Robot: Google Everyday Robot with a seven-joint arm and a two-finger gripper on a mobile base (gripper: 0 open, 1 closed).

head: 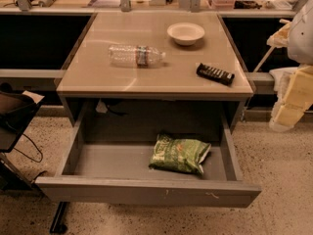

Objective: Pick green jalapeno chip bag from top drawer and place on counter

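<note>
The green jalapeno chip bag (179, 154) lies flat inside the open top drawer (146, 191), right of its middle, near the front panel. The drawer is pulled fully out below the beige counter (98, 72). My gripper (289, 106) hangs at the right edge of the view, beside the counter's right side, above and to the right of the drawer. It is well apart from the bag and holds nothing that I can see.
On the counter lie a clear water bottle (136, 55) on its side, a white bowl (186, 33) at the back, and a small black packet (215, 74) at the right. A cluttered ledge (98, 1) runs behind. A dark object with cables (14, 116) stands at the left.
</note>
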